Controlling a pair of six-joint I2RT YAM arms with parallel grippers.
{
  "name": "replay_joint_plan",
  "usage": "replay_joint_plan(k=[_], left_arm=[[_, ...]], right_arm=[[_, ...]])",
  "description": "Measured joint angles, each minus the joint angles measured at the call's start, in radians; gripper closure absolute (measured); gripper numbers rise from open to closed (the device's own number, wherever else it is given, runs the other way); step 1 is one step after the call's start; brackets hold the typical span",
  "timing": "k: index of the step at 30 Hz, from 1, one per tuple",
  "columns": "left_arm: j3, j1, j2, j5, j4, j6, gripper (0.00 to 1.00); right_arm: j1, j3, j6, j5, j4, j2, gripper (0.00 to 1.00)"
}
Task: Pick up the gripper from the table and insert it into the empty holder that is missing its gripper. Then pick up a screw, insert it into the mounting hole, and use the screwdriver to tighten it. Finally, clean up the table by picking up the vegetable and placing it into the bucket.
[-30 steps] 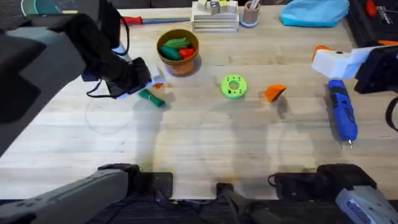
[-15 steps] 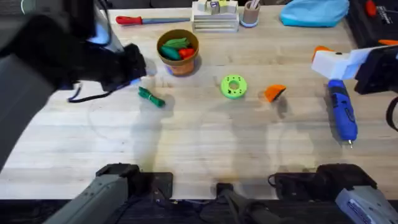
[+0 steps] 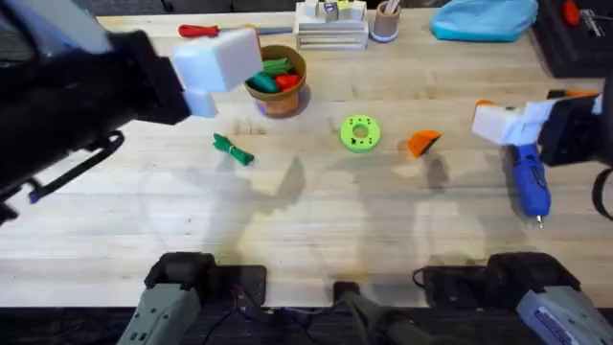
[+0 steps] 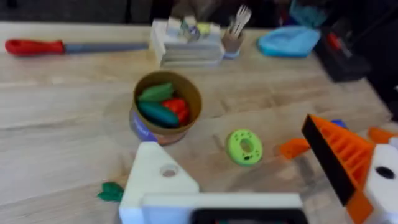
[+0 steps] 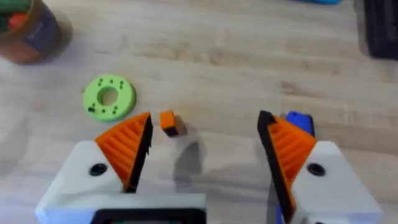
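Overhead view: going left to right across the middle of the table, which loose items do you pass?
Green vegetable → bucket → green ring disc → orange piece → blue screwdriver.

The left arm [image 3: 77, 86] rises close under the overhead camera as a large dark blur, hiding the tabletop's [image 3: 316, 220] far left. The screwdriver's [image 3: 529, 182] upper end is covered by the right gripper [image 3: 508, 120]. In the left wrist view, the vegetable [image 4: 112, 191] is half hidden behind a white finger mount [image 4: 158, 183].
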Motion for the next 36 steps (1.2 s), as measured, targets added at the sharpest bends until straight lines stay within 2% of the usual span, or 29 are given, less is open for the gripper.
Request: replay_joint_plan(k=[5, 12, 16, 21, 24, 27, 33, 36], left_arm=[[0.004, 0.000, -0.034, 0.011, -0.028, -0.060, 0.008], [0.004, 0.000, -0.033, -0.020, -0.035, -0.079, 0.008], [0.004, 0.000, -0.033, -0.031, -0.006, -0.044, 0.008], [-0.024, 0.000, -0.041, -0.022, 0.088, 0.070, 0.008], [-0.114, 0.000, -0.100, -0.007, 0.163, 0.132, 0.008], [-0.236, 0.000, -0.211, 0.011, 0.232, 0.164, 0.008], [-0.458, 0.000, -0.465, 0.053, 0.312, 0.192, 0.008], [-0.560, 0.000, -0.548, 0.091, 0.332, 0.198, 0.008]], right_arm=[[0.000, 0.000, 0.000, 0.000, -0.133, 0.000, 0.009], [0.000, 0.000, 0.000, 0.000, -0.370, 0.000, 0.009], [0.000, 0.000, 0.000, 0.000, -0.387, 0.000, 0.007], [0.000, 0.000, 0.000, 0.000, -0.388, 0.000, 0.007], [0.000, 0.000, 0.000, 0.000, -0.388, 0.000, 0.009], [0.000, 0.000, 0.000, 0.000, -0.388, 0.000, 0.009], [0.000, 0.000, 0.000, 0.000, -0.388, 0.000, 0.009], [0.000, 0.000, 0.000, 0.000, -0.388, 0.000, 0.009]])
